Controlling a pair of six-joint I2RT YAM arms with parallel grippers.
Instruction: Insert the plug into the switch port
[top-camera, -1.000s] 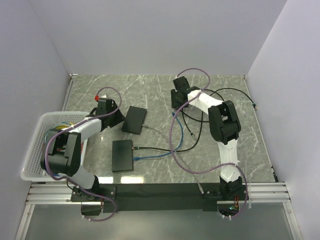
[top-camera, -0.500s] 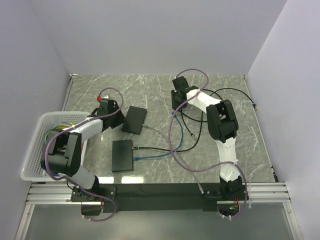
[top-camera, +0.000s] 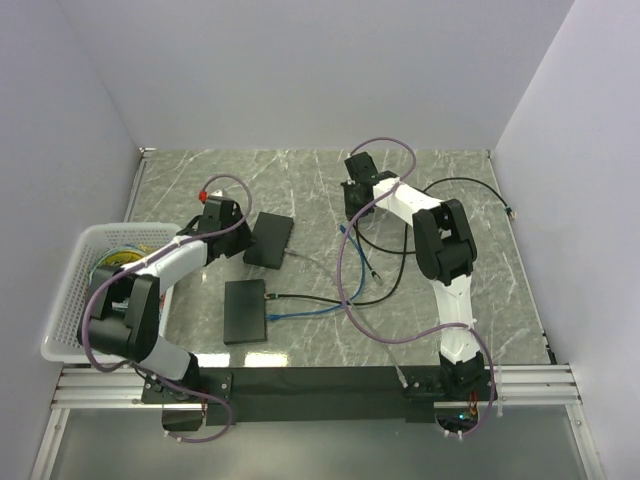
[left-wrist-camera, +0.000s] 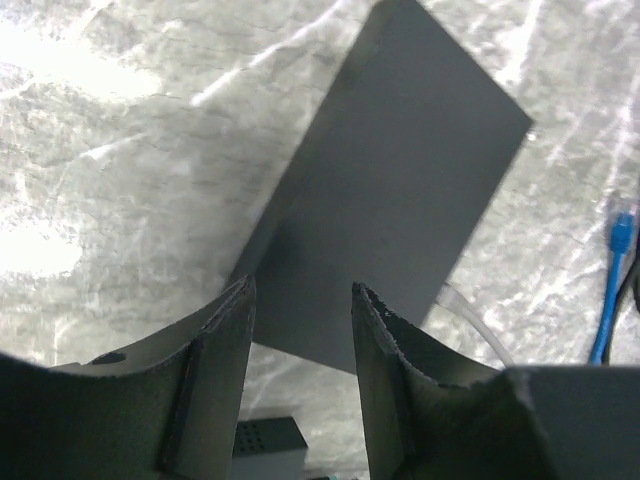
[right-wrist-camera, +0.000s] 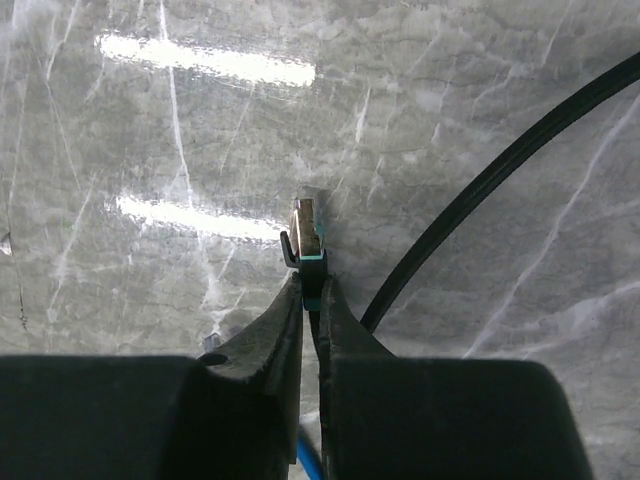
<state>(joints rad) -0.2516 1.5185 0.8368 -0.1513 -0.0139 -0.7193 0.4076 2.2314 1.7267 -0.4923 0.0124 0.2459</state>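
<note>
Your right gripper (right-wrist-camera: 310, 288) has its jaws pressed together on the plug (right-wrist-camera: 307, 238), which stands out just beyond the fingertips in the middle of the right wrist view. The hold is only on the rear end of the plug, so I judge it a thin one. If you swing the arm fast, the plug can turn between the pads, and then it will meet the port crooked. A black cable (right-wrist-camera: 480, 190) crosses the right side of this view, near the plug. It may catch on the fingers when you move away.

In the top view the plug is in the upper middle of the frame, well apart from the switch (top-camera: 270, 239), which lies left of centre. Your left gripper (left-wrist-camera: 300, 300) hangs over one corner of this switch, jaws moderately apart and nothing between them. The switch seems to lie loose on the table (top-camera: 300, 170). If nothing steadies it, the push of the plug can slide it away. No view shows the ports, so check which edge carries them. A second dark box (top-camera: 245, 311) lies lower in the frame; do not mistake it for the target.
</note>
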